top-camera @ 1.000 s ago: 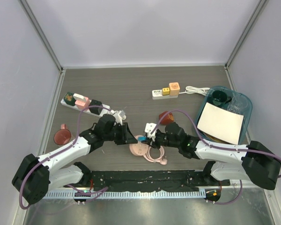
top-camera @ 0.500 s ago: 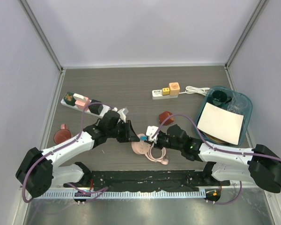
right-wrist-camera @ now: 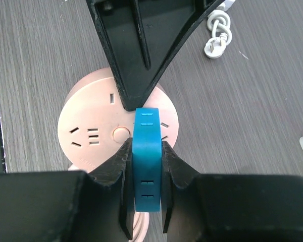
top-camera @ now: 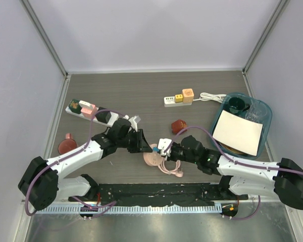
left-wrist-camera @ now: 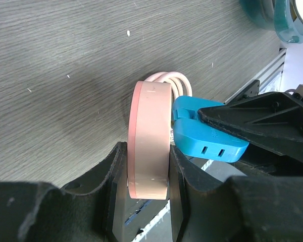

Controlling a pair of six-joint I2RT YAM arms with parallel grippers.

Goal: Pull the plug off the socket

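A round pink socket [top-camera: 152, 159] lies near the table's front middle, and a blue plug [top-camera: 155, 149] sits on its face. My left gripper [top-camera: 145, 146] is shut on the socket's rim; in the left wrist view the socket [left-wrist-camera: 149, 136] stands edge-on between my fingers [left-wrist-camera: 116, 161]. The blue plug [left-wrist-camera: 204, 138] presses against the socket's face there. My right gripper [top-camera: 164, 149] is shut on the plug. In the right wrist view the plug [right-wrist-camera: 147, 166] is clamped between my fingers [right-wrist-camera: 122, 156], over the socket [right-wrist-camera: 91, 128].
The socket's pink cord [top-camera: 170, 167] coils beside it. A dark red block [top-camera: 179, 125] sits behind. A white power strip [top-camera: 179, 98] lies at the back, another strip [top-camera: 88, 111] at the left. A teal bin [top-camera: 265, 113] stands right, a red cup [top-camera: 66, 146] left.
My left gripper has hardly moved and is still shut on the socket's rim. My right arm has shifted slightly right and toward the front. The plug stays against the socket.
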